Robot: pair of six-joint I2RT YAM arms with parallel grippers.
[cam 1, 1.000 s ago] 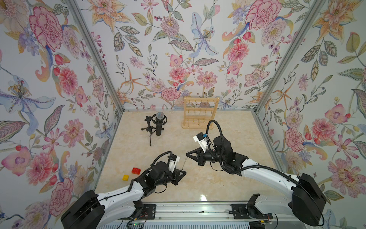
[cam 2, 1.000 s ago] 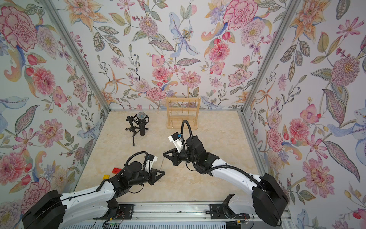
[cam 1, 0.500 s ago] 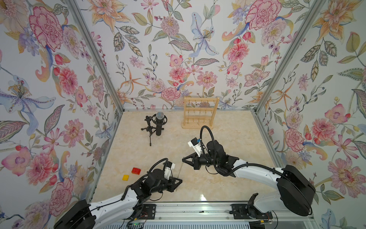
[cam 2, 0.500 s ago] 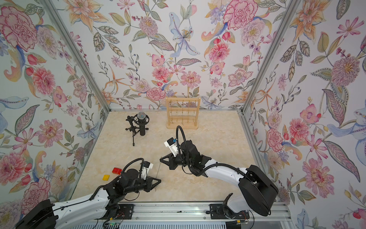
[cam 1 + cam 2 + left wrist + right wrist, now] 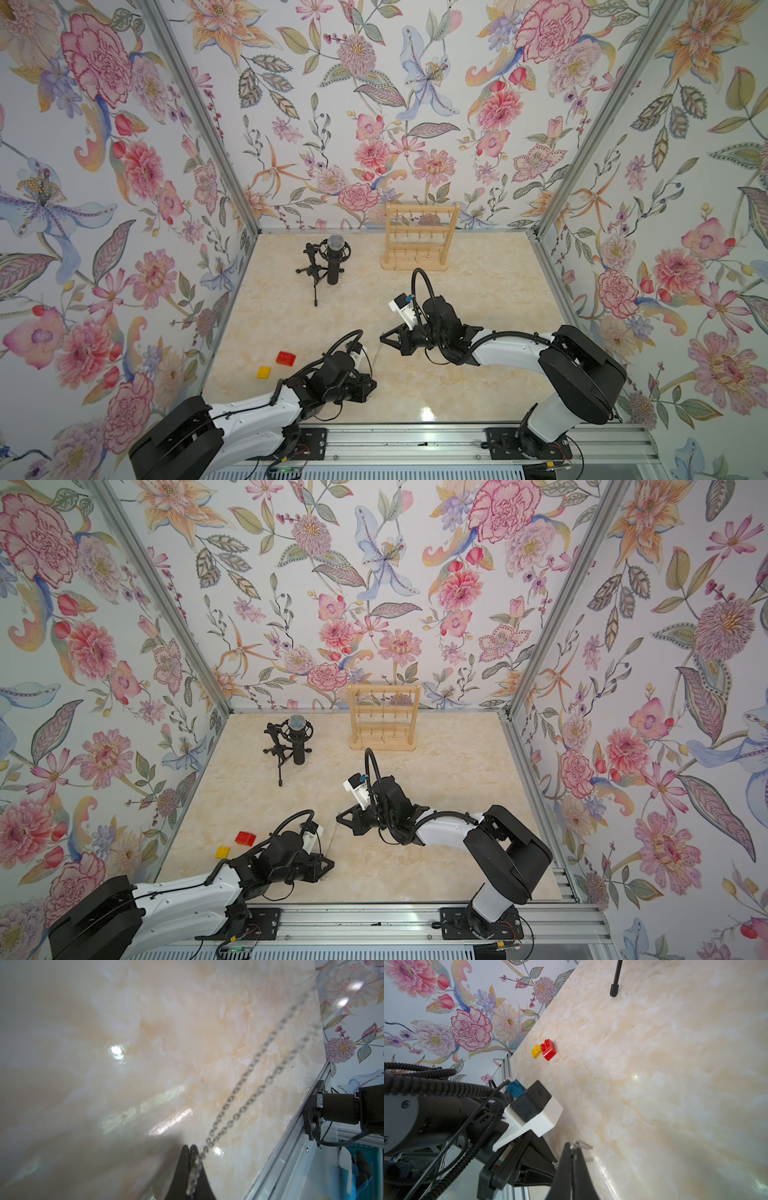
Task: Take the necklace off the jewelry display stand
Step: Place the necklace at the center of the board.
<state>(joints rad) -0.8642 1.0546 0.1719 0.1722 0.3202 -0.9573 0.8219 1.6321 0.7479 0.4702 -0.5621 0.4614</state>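
Count: one jewelry display stand [image 5: 420, 237] with three crossbars, upright at the back of the table [image 5: 490, 286]. One microphone tripod [image 5: 328, 262] stands beside it. We count two toy blocks near the left wall, one red [image 5: 286, 358] and one yellow [image 5: 263, 371]. There is one necklace [image 5: 270, 1079] and there are two arms.

The necklace is off the stand, strung between the two grippers near the front of the table and well apart from the stand. We see the left gripper [image 5: 189, 1147] clenched on the chain, with two strands running away from its tip. The right gripper [image 5: 572, 1148] is likewise clamped tight, with a few links bunched at its tip.

In both top views the chain shows only as a hairline [image 5: 376, 355] between the tips. Its far end blurs out in the left wrist view. Fine strands on the stand's hooks are too small for us to count. The right wrist view cuts the tripod down to one foot [image 5: 614, 991].
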